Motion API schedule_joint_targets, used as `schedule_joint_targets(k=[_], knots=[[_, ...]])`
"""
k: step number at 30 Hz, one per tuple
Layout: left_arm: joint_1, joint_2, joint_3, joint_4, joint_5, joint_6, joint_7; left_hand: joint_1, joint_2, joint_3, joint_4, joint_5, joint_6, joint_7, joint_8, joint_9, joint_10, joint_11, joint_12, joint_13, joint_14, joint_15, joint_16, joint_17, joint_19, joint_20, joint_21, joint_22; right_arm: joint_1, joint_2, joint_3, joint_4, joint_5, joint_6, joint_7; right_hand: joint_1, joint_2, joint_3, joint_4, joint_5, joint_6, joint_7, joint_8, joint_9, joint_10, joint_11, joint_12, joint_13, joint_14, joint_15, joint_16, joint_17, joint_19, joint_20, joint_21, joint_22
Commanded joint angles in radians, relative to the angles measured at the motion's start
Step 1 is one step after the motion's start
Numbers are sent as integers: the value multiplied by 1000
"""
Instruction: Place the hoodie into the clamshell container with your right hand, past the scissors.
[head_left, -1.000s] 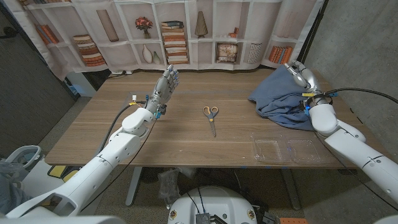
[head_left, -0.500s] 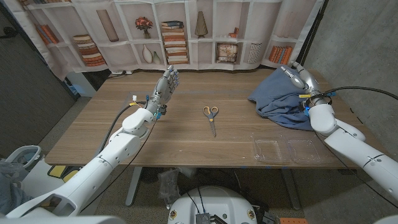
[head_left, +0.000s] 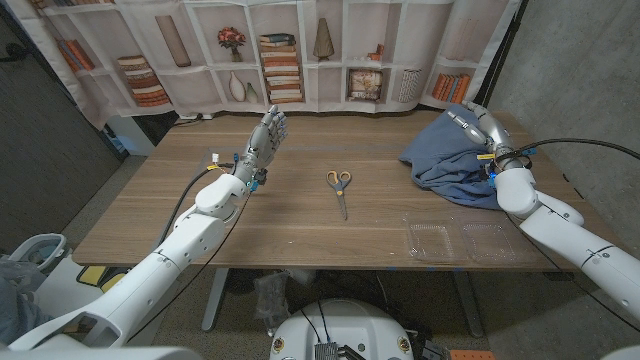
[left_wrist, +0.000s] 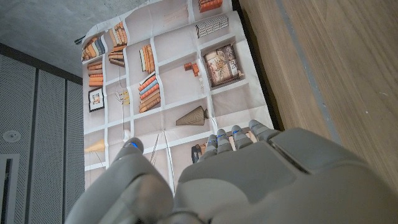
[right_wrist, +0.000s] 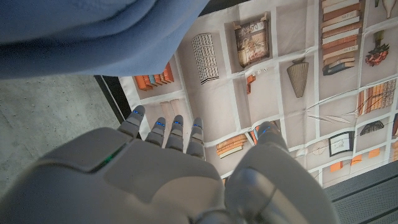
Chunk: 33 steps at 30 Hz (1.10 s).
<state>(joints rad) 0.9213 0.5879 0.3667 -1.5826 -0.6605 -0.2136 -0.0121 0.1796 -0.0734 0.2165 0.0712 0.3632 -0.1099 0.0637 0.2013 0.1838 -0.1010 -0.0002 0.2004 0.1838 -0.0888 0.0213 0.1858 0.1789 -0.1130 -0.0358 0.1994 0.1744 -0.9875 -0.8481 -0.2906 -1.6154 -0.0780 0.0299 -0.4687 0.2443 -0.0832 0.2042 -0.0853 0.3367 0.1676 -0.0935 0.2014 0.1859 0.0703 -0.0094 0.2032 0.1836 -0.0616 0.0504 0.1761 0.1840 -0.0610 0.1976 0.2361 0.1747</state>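
- The robot's right hand (head_left: 474, 124) hovered over the far edge of the blue hoodie (head_left: 450, 155), its fingers spread and extended and nothing held between them; in the right wrist view the fingers (right_wrist: 168, 130) reached out with the blue cloth (right_wrist: 93, 31) beyond them.
- The hoodie lay crumpled on the desk (head_left: 300, 215) directly beneath and beside that hand, at the desk's right far corner.
- The clear clamshell container (head_left: 455, 241) sat open near the desk's front edge, on the near side of the hoodie and close to the right forearm.
- The scissors (head_left: 339, 189), with orange and grey handles, lay closed mid-desk, well apart from the right hand and between it and the left hand.
- The left hand (head_left: 266, 139) was raised above the desk on its own side, fingers straight and close together, holding nothing; the left wrist view showed its fingers (left_wrist: 239, 138) against the printed bookshelf backdrop (head_left: 270, 55).
- Compared with a second earlier, the right hand had shifted slightly lower and inward over the hoodie; the left hand, scissors and container stayed where they were.
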Motion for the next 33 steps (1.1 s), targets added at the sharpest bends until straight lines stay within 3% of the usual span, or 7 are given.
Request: schedule_joint_targets(k=[1, 9, 33], knots=[[10, 5, -11, 0, -10, -15, -5, 12, 2, -2, -1, 6, 3, -6, -1, 1, 1, 1, 2, 2, -5, 1, 2, 3, -10, -28, -2, 5, 13, -15, -30, -22, -41, -57, -12, -1, -6, -3, -2, 10, -8, -6, -4, 3, -18, 6, -5, 4, -24, 7, -2, 2, -10, 10, -10, 5], [12, 1, -14, 11, -15, -26, -13, 13, 2, -4, -1, 6, 6, -5, 0, 1, 2, -1, 1, 2, -3, 2, 3, 3, -9, -26, -2, 5, 19, -32, -49, -62, -89, -146, -15, 3, -13, -7, -7, 18, -30, -1, -11, 4, -39, 22, -8, 5, -40, 23, 0, 2, 0, 15, -12, 5], [-6, -13, 1, 30, -15, -23, -26, 16, 5, -8, -1, 7, 11, -8, -1, 1, 4, -4, 2, 2, -1, 0, 3, 3, -7, -21, -1, 5, 19, -77, -95, -117, -168, -311, 4, 21, -26, -13, -22, 37, -42, -8, -9, 4, -48, 20, -3, 5, -21, 32, 13, 0, 52, 14, -5, 6]])
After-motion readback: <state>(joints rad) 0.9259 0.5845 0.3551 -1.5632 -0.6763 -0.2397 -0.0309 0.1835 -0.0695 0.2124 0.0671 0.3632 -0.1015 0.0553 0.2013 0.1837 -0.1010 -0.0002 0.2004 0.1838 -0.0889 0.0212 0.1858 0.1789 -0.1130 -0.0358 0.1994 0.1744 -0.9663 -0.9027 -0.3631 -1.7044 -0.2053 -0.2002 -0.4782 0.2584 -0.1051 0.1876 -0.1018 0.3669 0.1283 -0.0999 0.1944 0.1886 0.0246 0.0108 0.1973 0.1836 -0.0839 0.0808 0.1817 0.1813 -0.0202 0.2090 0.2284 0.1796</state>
